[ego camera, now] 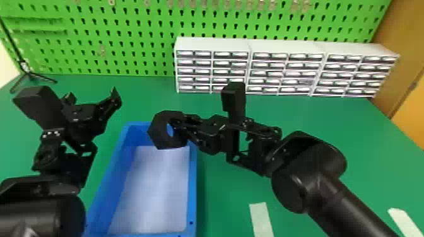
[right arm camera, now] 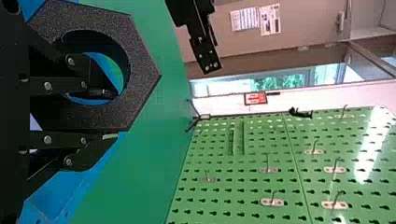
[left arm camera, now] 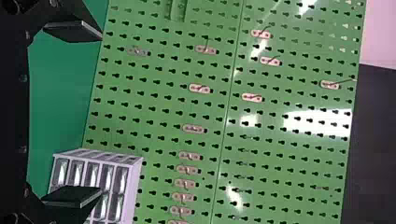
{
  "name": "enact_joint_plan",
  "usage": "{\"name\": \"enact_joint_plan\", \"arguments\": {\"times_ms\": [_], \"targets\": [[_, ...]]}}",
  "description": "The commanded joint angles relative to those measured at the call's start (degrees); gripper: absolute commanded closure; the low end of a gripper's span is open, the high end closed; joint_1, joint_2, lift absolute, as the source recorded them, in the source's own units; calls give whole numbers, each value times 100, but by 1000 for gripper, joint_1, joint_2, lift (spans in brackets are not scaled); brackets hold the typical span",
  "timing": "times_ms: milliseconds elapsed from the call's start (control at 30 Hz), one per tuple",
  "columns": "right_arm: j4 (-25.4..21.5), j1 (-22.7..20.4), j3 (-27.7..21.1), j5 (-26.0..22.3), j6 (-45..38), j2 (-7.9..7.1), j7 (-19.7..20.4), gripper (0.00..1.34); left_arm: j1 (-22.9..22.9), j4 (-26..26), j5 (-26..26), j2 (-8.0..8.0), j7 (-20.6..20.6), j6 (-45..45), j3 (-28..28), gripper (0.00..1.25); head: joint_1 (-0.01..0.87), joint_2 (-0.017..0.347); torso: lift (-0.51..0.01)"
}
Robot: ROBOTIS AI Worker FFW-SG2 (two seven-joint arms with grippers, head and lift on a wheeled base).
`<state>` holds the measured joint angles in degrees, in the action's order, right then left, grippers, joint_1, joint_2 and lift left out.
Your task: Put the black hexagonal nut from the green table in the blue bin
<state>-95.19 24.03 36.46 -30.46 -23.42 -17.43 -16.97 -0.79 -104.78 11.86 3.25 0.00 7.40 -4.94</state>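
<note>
In the head view, the left forearm (ego camera: 34,217) fills the lower left corner, and the right forearm (ego camera: 350,205) comes in from the lower right. Two pale strips (ego camera: 262,220) lie on the green bench (ego camera: 227,189), one at the bottom right of centre, the other near the lower right corner. The blue bin (ego camera: 193,189) stands at the lower centre with a whitish sheet (ego camera: 154,189) on its floor.

The left end effector (ego camera: 94,94) is at the left of the frame, empty, its two fingers spread wide. The right end effector (ego camera: 184,127), near the centre, is closed on the black hexagonal nut (ego camera: 157,126). The right wrist view shows how: one finger (right arm camera: 100,91) sits in the nut's hole, the other outside the ring. The nut is raised, at the bin's far right corner in the head view, its hole facing the right wrist camera.

Farther back, a black stand (ego camera: 28,74) spreads its legs at the upper left, and white drawer cabinets (ego camera: 284,45) line the upper right. Behind them rises the green pegboard (ego camera: 104,33), with hooks (left arm camera: 199,88) on it. Beyond, in the right wrist view, are a window (right arm camera: 275,83) and posted papers (right arm camera: 270,19).
</note>
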Motion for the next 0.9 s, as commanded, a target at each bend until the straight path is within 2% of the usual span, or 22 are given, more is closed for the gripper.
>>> {"name": "enact_joint_plan", "arguments": {"times_ms": [0,100,333,500,600,633,733,867], "targets": [[71,84,133,-92,13,12,-8,1009,-18,10,0,0,0,-2,11,122,692,8,-97],[124,110,177,-118,22,47,1,1009,-27,19,0,0,0,-2,20,122,692,8,-97],[221,49,80,-110,57,231,1,1009,-27,28,18,0,0,-2,28,122,692,8,-97],[238,14,45,-110,84,293,1,986,-27,28,18,0,0,-2,28,122,692,8,-97],[265,-13,19,-92,84,319,1,788,-27,28,18,0,0,-2,28,122,692,8,-97],[265,-13,19,-57,84,319,1,664,-18,28,27,0,0,-2,20,122,692,8,-97],[265,-13,10,-22,84,319,1,438,-18,28,35,0,0,-2,20,122,692,8,-97],[265,-39,-8,-13,84,311,1,418,-18,28,35,0,0,-2,20,122,692,8,-97]]}}
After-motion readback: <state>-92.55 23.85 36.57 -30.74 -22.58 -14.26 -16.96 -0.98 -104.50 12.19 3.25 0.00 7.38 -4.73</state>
